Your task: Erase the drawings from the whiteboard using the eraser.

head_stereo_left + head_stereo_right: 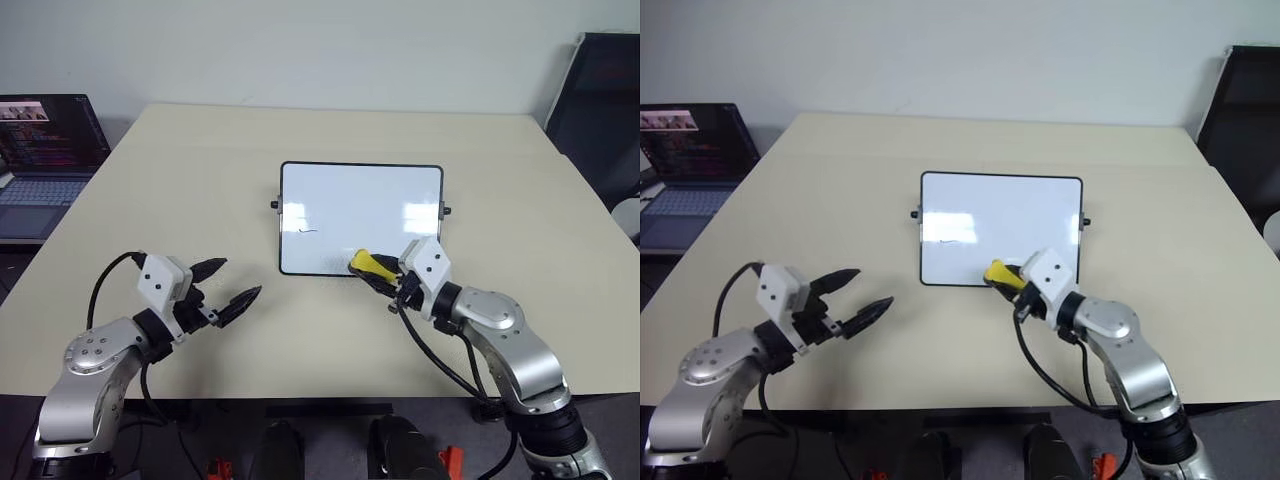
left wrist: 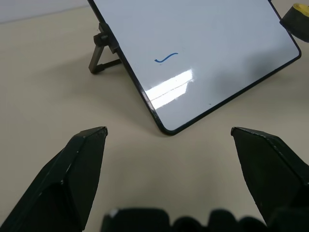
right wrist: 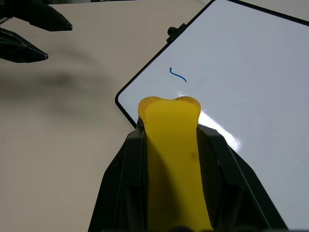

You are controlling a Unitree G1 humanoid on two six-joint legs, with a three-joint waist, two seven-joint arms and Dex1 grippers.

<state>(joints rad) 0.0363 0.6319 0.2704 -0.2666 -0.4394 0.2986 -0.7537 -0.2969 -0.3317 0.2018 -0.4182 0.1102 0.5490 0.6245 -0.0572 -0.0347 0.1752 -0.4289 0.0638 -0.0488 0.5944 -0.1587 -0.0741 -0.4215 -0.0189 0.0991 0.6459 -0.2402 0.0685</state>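
- One laptop (image 1: pixel 45 150) sat with its lid up and screen lit at the far left, off the edge of the beige table (image 1: pixel 200 180).
- Left of the board, near the front edge of the table, the left pincer (image 1: pixel 225 288) hovered over bare tabletop with its two black fingers spread wide and nothing between them, pointing toward the board.
- At the middle of the table the whiteboard (image 1: pixel 360 200) stood tilted on a small black prop behind it, with black knobs on both of its side edges.
- One short blue mark (image 2: pixel 166 58), a curved dash, was the drawing visible on the board, on its left half toward the lower edge; the rest of the glossy white surface showed bright reflections.
- At the board's lower edge, right of centre, the right pincer (image 1: pixel 385 277) was clamped on the eraser (image 3: pixel 170 145), a yellow block squeezed between the two black fingers with its end sticking out past the tips.
- From the right wrist view the eraser's end pointed toward the blue mark, well apart from it, over the board's near corner; I could not tell whether it touched the board.
- At the far right, beyond the table, stood a dark chair (image 1: pixel 605 100).
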